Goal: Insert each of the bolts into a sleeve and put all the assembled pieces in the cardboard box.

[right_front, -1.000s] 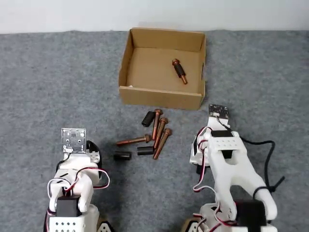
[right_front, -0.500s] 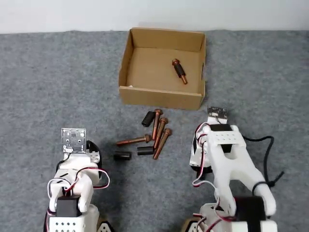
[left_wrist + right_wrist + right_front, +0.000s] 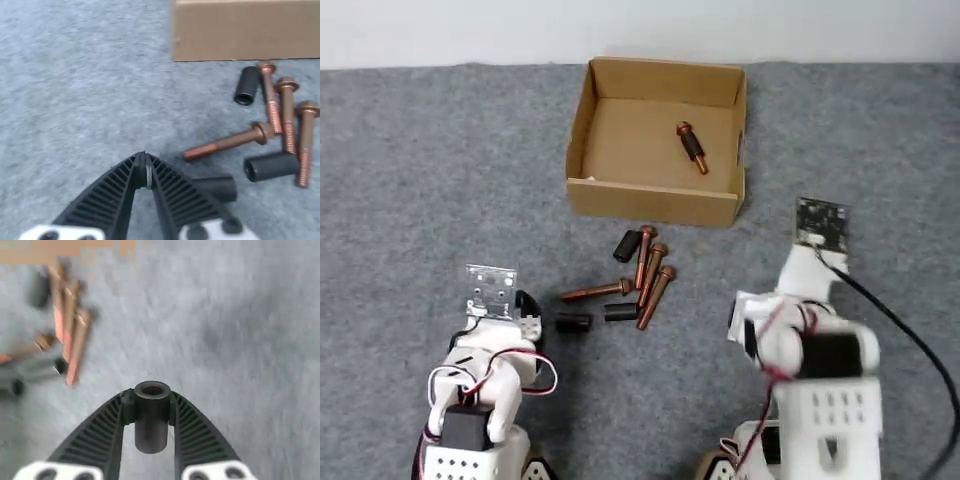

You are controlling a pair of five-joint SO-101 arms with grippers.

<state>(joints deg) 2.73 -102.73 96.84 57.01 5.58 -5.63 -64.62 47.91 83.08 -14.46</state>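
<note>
My right gripper [image 3: 151, 401] is shut on a black sleeve [image 3: 151, 426], held upright above the grey carpet to the right of the loose parts. My left gripper [image 3: 145, 167] is shut with nothing in it, just short of a black sleeve [image 3: 216, 186]. Several copper bolts [image 3: 650, 275] lie loose in front of the cardboard box [image 3: 582, 120], with two more sleeves [image 3: 627, 245] [image 3: 620, 312] among them. Inside the box lies one bolt in a sleeve [image 3: 692, 147]. The left arm [image 3: 492, 345] and right arm [image 3: 810, 340] stand near the front edge.
Grey carpet covers the table. The box wall [image 3: 245, 30] stands just beyond the bolts [image 3: 287, 115]. A black cable [image 3: 910, 345] trails from the right arm toward the right edge. Open carpet lies left and right of the box.
The right arm has risen straight up, its wrist now higher above the carpet. The left arm has shifted slightly right, toward the nearest sleeve.
</note>
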